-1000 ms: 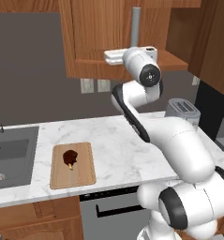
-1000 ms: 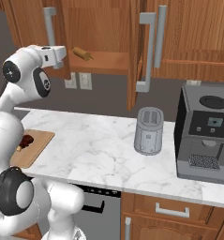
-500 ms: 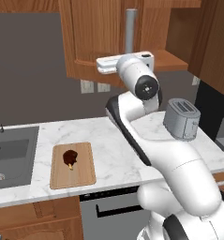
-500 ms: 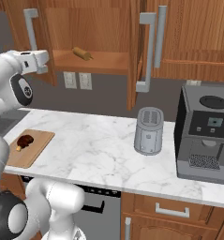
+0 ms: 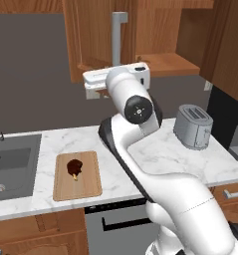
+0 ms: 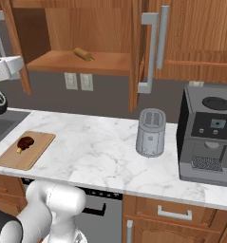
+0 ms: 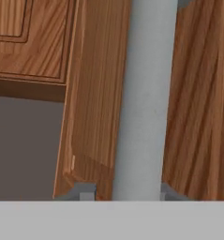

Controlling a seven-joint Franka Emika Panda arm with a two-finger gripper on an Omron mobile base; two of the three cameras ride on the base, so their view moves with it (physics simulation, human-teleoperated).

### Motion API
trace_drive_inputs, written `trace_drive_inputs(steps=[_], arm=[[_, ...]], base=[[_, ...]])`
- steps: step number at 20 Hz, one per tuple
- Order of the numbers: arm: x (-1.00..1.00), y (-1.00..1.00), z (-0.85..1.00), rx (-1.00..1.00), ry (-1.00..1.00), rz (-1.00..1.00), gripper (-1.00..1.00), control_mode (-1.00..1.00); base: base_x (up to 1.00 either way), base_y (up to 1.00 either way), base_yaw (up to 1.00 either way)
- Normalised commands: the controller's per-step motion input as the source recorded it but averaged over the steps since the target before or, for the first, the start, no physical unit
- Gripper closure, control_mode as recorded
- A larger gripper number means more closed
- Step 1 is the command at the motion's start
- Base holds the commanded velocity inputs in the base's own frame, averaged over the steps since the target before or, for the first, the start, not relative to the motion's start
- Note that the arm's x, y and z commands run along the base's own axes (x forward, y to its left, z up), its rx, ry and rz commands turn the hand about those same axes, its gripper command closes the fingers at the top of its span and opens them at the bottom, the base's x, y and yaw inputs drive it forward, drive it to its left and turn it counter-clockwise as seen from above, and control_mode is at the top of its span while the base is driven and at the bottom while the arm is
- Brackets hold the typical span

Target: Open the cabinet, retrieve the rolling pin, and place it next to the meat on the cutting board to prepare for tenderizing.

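A: What does the hand camera give us?
B: A grey bar handle running up the view, very close, against the reddish-brown door of the cabinet. The finger tips are visible at the bottom of the view, one on each side of it.

A: And from the base?
B: In the left base view the arm reaches up, with the white hand level beside the open door's lower edge, under that handle.

A: Where is the rolling pin?
B: The right base view shows the rolling pin lying on the open cabinet's shelf, towards the back.

A: And the board?
B: The cutting board lies near the worktop's front edge, just beside the sink, with the meat on it.
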Motion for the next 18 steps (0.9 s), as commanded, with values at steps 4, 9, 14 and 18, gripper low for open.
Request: trace_drive_inputs(steps=[4,9,14,18], arm=[[-0.03,0.31,-0.1,0.02,-0.01,0.0,-1.0,-1.0],[-0.23,0.04,-0.11,0.06,-0.08,0.02,-1.0,-1.0],[-0.45,0.0,-0.06,0.08,-0.14,0.06,-1.0,-1.0],[-0.64,0.0,0.0,0.08,-0.16,0.05,-1.0,-1.0]], base=[[0.0,0.0,0.0],[0.0,0.0,0.0],[0.0,0.0,0.0],[0.0,0.0,0.0]])
